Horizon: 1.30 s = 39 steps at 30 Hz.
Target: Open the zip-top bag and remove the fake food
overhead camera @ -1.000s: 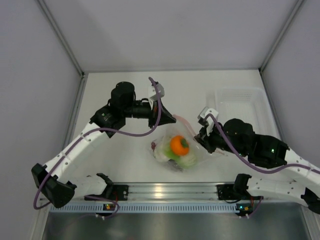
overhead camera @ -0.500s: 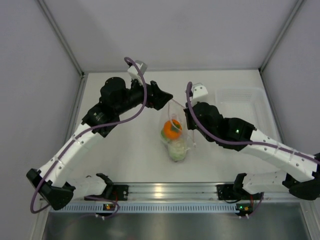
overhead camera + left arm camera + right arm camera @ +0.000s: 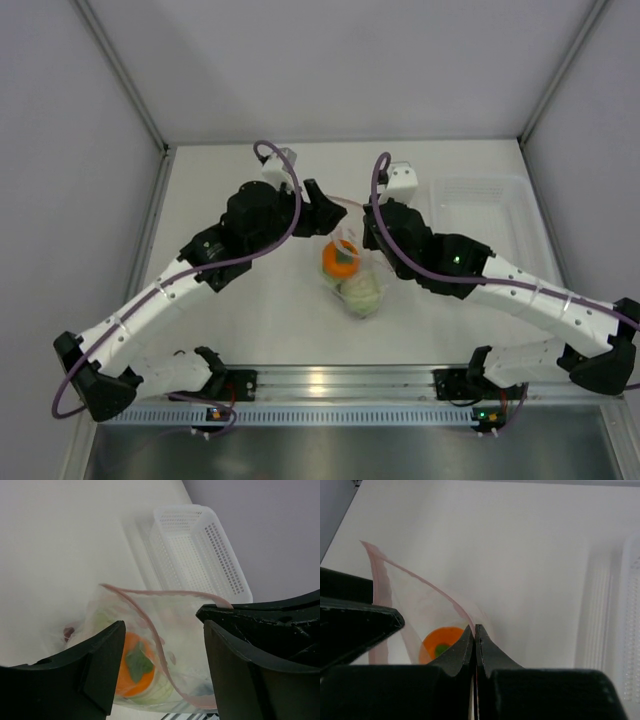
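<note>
The zip-top bag (image 3: pixel 349 262) hangs upright over the middle of the table with its mouth open. My right gripper (image 3: pixel 475 629) is shut on the bag's upper edge by the pink zip strip (image 3: pixel 451 605). Fake food sits inside: an orange fruit (image 3: pixel 340 259) with a green top above a pale green leafy vegetable (image 3: pixel 361 292). My left gripper (image 3: pixel 162 670) stands open, its fingers (image 3: pixel 102 662) either side of the other pink strip (image 3: pixel 150 625) without pinching it. In the top view the left gripper (image 3: pixel 336 210) and right gripper (image 3: pixel 372 230) face each other across the bag's mouth.
A rigid clear perforated tray (image 3: pixel 480 212) stands at the back right, also in the left wrist view as a tray (image 3: pixel 195 550). The table's walls rise on the left, back and right. The rail with both arm bases (image 3: pixel 340 382) runs along the near edge.
The right gripper has kept the bag held up above the table. The left gripper let go of the bag's edge, opened, and now sits around the mouth.
</note>
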Tool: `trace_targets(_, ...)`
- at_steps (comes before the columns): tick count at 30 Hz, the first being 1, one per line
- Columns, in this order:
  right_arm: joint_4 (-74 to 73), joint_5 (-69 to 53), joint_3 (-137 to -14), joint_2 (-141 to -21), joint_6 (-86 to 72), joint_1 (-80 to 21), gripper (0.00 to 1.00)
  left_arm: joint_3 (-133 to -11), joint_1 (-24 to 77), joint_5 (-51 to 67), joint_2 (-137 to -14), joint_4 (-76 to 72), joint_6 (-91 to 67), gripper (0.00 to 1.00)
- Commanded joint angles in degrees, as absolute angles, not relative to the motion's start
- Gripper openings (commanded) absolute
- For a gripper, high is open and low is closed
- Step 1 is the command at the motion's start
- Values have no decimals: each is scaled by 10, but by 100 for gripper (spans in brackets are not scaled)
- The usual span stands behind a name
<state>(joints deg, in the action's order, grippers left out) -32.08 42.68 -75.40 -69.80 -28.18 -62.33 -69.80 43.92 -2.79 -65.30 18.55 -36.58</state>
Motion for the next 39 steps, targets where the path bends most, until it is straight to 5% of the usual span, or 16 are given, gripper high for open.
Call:
trace_targets(1, -265, 447, -753, -705, -301, -616, 0, -711, 468, -92, -673, 209, -384, 67)
trace_targets(14, -239, 488, -749, -725, -304, -623, 0, -711, 570, -195, -707, 259, -403, 47)
trace_targets(18, -244, 511, -745, -725, -296, -622, 0, -715, 570, -186, -714, 261, -396, 9)
trace_targets(20, -258, 519, -736, -719, -300, -614, 0, -725, 564, -199, -708, 277, -383, 0)
trace_targets(29, -217, 402, -615, -609, -353, -543, 0, -931, 370, -102, -755, 455, -243, 0)
trace_targets(34, -173, 365, -529, -579, -416, -521, 0, -1072, 346, -118, -852, 543, -192, 0)
trace_targets(39, -158, 295, -463, -533, -428, -453, 0, -1072, 347, -114, -875, 550, -192, 0)
